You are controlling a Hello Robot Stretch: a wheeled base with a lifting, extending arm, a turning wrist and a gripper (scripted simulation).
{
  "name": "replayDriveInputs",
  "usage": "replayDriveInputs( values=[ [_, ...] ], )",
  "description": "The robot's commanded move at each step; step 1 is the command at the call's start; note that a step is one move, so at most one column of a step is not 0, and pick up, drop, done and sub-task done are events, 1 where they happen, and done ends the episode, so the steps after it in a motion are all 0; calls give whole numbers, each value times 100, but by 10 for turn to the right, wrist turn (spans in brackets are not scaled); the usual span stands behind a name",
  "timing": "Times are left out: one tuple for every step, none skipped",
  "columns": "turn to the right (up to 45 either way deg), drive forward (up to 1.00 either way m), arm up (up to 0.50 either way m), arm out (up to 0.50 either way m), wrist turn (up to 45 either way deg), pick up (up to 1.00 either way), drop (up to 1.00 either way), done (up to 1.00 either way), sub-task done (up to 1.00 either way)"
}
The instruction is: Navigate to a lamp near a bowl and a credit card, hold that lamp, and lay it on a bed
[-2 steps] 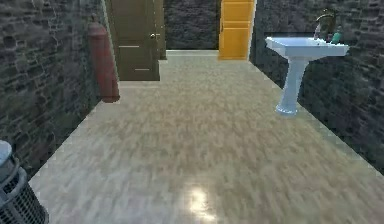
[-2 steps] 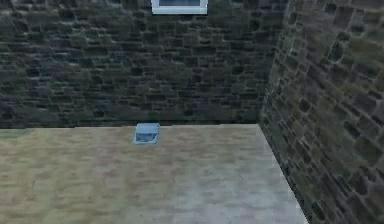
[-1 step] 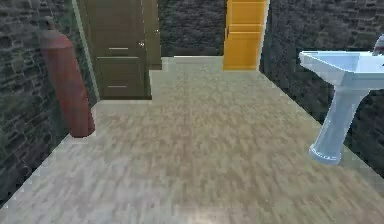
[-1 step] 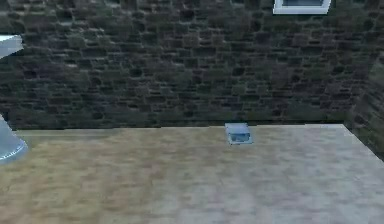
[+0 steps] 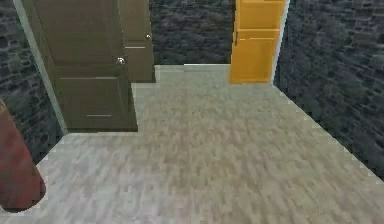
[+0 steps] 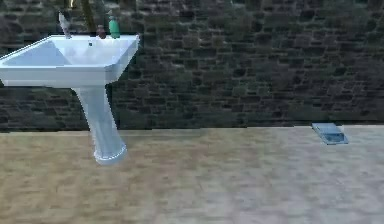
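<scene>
No lamp, bowl, credit card or bed can be made out from here. In the forward view a dark brown panelled door (image 5: 85, 60) stands at the left and an orange door (image 5: 257, 40) at the far end of a grey-brown floor (image 5: 210, 150). In the arm side view a white pedestal sink (image 6: 75, 65) stands against a dark stone wall (image 6: 250, 70), with a small green thing (image 6: 114, 28) and a tap (image 6: 65, 24) on its rim.
A reddish-brown rounded object (image 5: 14, 160) sits at the forward view's lower left edge. A second dark door (image 5: 135, 35) stands behind the first. A small blue-grey flat thing (image 6: 330, 133) lies on the floor by the wall. Dark stone walls line both sides.
</scene>
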Motion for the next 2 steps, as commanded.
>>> replayDriveInputs(
  values=[
    [0,100,0,0,0,0,0,0,0],
    [30,0,0,0,0,0,0,0,0]
  ],
)
